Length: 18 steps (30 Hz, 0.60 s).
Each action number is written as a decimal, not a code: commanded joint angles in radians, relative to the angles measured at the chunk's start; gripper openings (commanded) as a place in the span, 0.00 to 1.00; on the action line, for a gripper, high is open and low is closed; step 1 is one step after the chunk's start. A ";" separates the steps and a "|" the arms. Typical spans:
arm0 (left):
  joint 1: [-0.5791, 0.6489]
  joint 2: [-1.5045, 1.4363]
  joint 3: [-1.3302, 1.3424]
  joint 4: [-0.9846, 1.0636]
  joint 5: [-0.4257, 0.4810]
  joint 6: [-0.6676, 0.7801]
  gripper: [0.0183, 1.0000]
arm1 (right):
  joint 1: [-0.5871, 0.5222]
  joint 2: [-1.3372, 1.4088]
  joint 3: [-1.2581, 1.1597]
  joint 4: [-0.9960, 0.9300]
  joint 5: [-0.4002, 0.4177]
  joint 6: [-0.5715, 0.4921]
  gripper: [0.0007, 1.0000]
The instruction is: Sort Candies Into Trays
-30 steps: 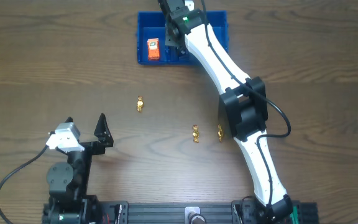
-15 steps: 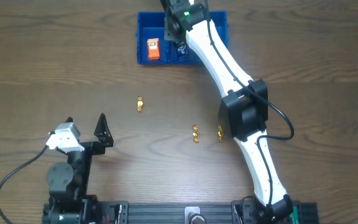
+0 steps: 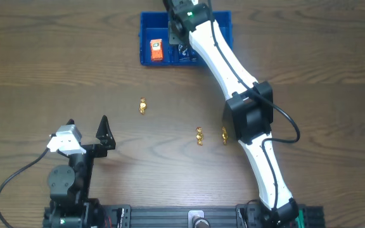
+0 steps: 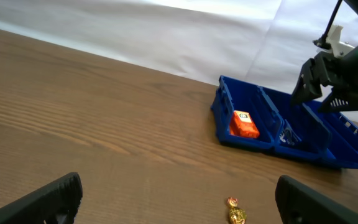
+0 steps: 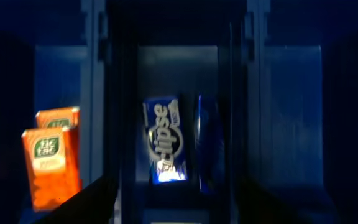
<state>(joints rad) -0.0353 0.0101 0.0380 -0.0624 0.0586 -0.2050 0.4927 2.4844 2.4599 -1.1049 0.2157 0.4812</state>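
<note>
Blue tray (image 3: 146, 25), worktop's far edge: orange boxes (image 3: 156, 50) in the left bay, blue packs (image 5: 166, 149) in the middle bay, grouped by kind. Right hand (image 4: 319, 96) released, empty, above the packs. Left hand (image 3: 87, 126) released, parked near-left. Gold candies (image 3: 143, 106) unsorted, mid-worktop.

You see a brown wood-grain table (image 3: 56, 76); a creased white sheet (image 4: 166, 28) runs along behind its far edge.

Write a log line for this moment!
right gripper: open above tray middle slot | blue packs: in that slot | left gripper: open, over table | gold candies: loose on table
</note>
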 commanded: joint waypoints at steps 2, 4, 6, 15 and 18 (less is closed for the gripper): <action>0.004 -0.006 -0.032 -0.012 0.010 0.011 1.00 | 0.179 -0.114 0.025 -0.108 0.019 0.046 0.68; 0.004 -0.006 -0.032 -0.012 0.010 0.011 1.00 | 0.230 -0.110 0.010 -0.146 0.013 0.103 0.68; 0.004 -0.006 -0.032 -0.012 0.010 0.011 1.00 | 0.271 -0.101 -0.020 -0.163 -0.006 0.152 0.68; 0.004 -0.006 -0.032 -0.012 0.010 0.011 1.00 | 0.342 0.025 -0.118 -0.111 -0.033 0.286 0.67; 0.004 -0.006 -0.032 -0.012 0.010 0.011 1.00 | 0.346 0.074 -0.118 -0.105 -0.069 0.325 0.67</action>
<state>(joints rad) -0.0353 0.0101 0.0380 -0.0624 0.0586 -0.2050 0.8345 2.5069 2.3497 -1.2064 0.1738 0.7414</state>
